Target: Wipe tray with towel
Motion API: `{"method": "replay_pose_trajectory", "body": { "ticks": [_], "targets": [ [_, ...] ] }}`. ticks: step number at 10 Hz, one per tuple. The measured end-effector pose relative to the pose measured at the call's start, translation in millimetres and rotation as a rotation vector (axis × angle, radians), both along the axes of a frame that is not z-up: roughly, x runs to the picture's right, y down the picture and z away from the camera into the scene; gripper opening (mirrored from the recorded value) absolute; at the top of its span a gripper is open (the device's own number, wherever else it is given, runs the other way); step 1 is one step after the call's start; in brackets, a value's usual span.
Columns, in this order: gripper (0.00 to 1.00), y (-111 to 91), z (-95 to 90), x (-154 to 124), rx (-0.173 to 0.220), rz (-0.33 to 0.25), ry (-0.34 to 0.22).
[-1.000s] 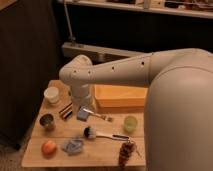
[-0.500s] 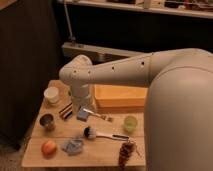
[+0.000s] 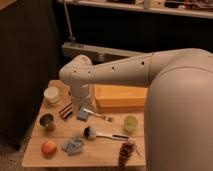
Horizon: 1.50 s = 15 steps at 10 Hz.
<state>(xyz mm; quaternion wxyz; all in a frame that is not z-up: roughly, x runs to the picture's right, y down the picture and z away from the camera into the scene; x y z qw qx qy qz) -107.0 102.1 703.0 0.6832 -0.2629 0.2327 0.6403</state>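
Observation:
The yellow tray (image 3: 120, 97) sits at the back of the wooden table (image 3: 100, 155), right of centre. The crumpled blue-grey towel (image 3: 73, 145) lies near the table's front left. My arm reaches in from the right and bends down over the table's left middle. My gripper (image 3: 81, 106) points down just left of the tray, above a small blue-grey block (image 3: 83, 114). It is well behind the towel and apart from it.
A white cup (image 3: 52, 94), a dark striped object (image 3: 65, 111), a metal cup (image 3: 47, 121) and an apple (image 3: 48, 148) stand on the left. A brush (image 3: 102, 134), a green cup (image 3: 130, 123), a fork (image 3: 100, 116) and a dark cluster (image 3: 126, 152) lie to the right.

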Motion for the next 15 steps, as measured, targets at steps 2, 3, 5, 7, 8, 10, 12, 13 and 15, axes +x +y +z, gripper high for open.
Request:
{"method": "replay_pose_trajectory", "body": {
  "ticks": [2,3,5,7,8,10,12,13,15],
  "targets": [
    [0.65,0,0.0,0,0.0,0.0,0.0],
    [0.65,0,0.0,0,0.0,0.0,0.0],
    [0.65,0,0.0,0,0.0,0.0,0.0],
    [0.65,0,-0.2,0,-0.001,0.002,0.0],
    [0.65,1,-0.1,0,-0.007,0.001,-0.014],
    [0.65,9,-7.0,-5,-0.015,0.051,-0.145],
    [0.65,18,-22.1,-8,-0.015,0.107,-0.268],
    [0.65,24,-28.9,-11,-0.013,0.105,-0.299],
    [0.65,39,-36.2,-19,-0.009,0.078,-0.323]
  ]
}}
